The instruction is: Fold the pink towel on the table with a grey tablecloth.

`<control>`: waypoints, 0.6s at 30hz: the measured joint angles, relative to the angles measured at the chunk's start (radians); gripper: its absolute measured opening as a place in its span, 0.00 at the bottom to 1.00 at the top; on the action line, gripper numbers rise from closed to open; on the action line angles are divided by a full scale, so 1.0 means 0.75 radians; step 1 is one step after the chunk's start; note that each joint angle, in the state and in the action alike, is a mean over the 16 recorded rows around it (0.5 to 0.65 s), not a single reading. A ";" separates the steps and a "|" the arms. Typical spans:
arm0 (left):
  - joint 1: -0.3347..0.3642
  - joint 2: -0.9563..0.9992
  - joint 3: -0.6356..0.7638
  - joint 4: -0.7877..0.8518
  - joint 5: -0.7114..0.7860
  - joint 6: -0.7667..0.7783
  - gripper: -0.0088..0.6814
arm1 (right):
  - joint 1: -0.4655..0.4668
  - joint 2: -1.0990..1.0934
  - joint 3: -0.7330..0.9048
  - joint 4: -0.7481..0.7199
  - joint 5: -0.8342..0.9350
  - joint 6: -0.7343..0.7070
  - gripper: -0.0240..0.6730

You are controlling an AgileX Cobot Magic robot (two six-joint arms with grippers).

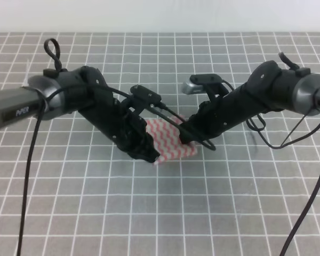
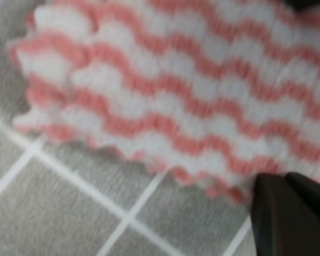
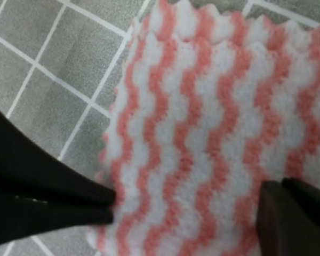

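The pink towel (image 1: 170, 140) lies as a small folded patch on the table with a grey tablecloth (image 1: 160, 213), in the middle of the exterior view. My left gripper (image 1: 148, 153) is down at its front-left corner. In the left wrist view the pink towel (image 2: 192, 90) fills the top, with one dark finger (image 2: 288, 218) at its near edge; no second finger shows. My right gripper (image 1: 185, 137) is at the towel's right side. In the right wrist view the pink towel (image 3: 218, 122) lies between the spread fingers of the right gripper (image 3: 188, 197), one fingertip (image 3: 96, 205) touching its edge.
Both black arms lean in low over the table from left and right. Black cables hang down on the left (image 1: 26, 176) and on the right (image 1: 309, 202). White wall runs along the far edge (image 1: 160, 16).
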 joint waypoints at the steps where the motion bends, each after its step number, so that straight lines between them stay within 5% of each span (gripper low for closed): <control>1: 0.000 -0.006 0.000 0.009 0.003 -0.002 0.01 | -0.001 -0.014 0.000 -0.001 -0.004 0.000 0.01; 18: 0.003 -0.607 0.048 0.383 -0.187 -0.311 0.01 | -0.027 -0.647 0.177 -0.013 -0.298 0.038 0.01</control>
